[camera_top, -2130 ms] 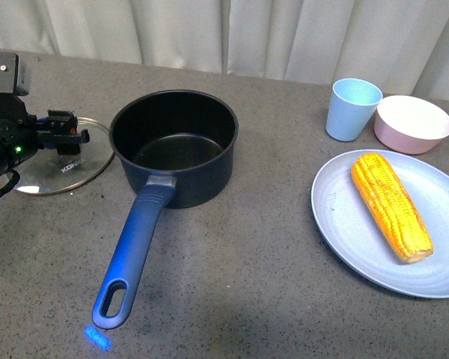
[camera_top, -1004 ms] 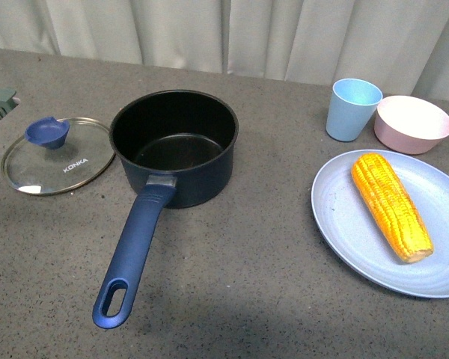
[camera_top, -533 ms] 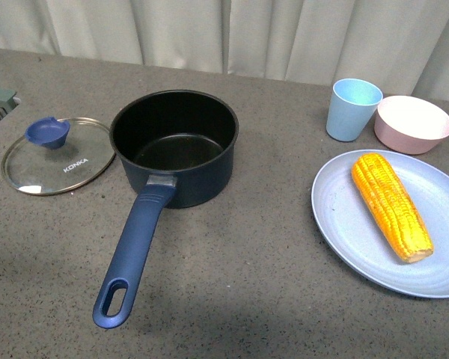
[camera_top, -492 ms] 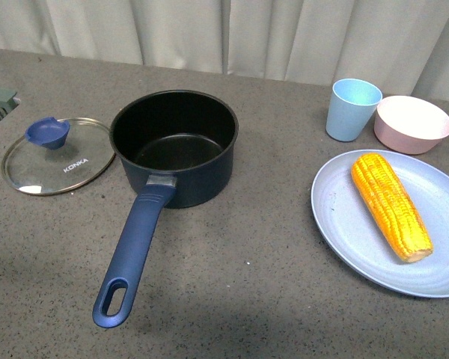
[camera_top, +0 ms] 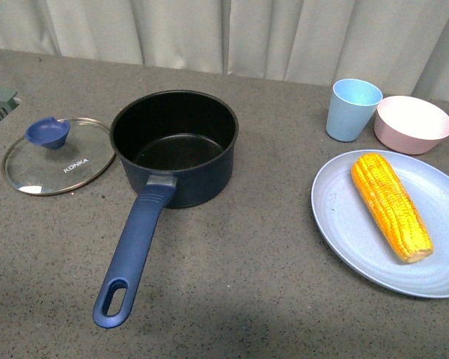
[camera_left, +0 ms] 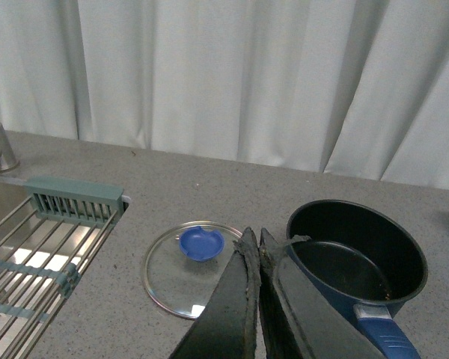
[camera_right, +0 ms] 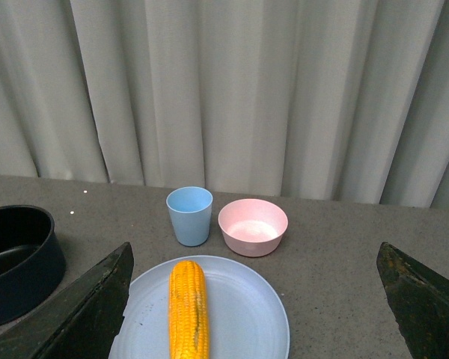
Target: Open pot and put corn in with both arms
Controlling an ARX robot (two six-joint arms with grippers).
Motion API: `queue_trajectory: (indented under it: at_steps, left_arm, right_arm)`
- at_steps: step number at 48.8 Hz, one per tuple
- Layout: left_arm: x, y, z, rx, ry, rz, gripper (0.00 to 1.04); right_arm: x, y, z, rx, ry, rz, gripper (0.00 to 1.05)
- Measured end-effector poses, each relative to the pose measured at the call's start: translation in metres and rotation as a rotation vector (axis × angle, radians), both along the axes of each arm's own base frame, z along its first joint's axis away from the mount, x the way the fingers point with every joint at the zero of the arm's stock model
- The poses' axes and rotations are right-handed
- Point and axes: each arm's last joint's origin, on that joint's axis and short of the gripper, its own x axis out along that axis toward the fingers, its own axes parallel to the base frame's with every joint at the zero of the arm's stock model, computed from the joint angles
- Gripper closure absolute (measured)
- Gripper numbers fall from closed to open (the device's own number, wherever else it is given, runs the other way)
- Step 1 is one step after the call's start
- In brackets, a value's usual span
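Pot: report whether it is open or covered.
Open. The pot shows its black inside; the glass lid lies flat on the counter beside it, on the robot's left.

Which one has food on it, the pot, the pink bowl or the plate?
The light blue plate: the yellow corn lies on it. The dark pot and the pink bowl show nothing inside.

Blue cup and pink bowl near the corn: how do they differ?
The blue cup is tall and narrow, while the pink bowl is low and wide. The cup is light blue all over, whereas the bowl is pink with a paler inside. In the front view, the cup stands to the left of the bowl. Both stand upright, look empty, and sit side by side behind the plate that holds the corn.
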Motion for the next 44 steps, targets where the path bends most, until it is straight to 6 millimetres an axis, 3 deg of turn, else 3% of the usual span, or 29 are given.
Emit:
queue_trajectory:
  at_steps: [44]
  left_arm:
    - [-0.03, 0.0, 0.004, 0.0, -0.015, 0.0, 1.01]
  right_arm:
    - [0.0, 0.0, 0.0, 0.0, 0.0, 0.0, 0.09]
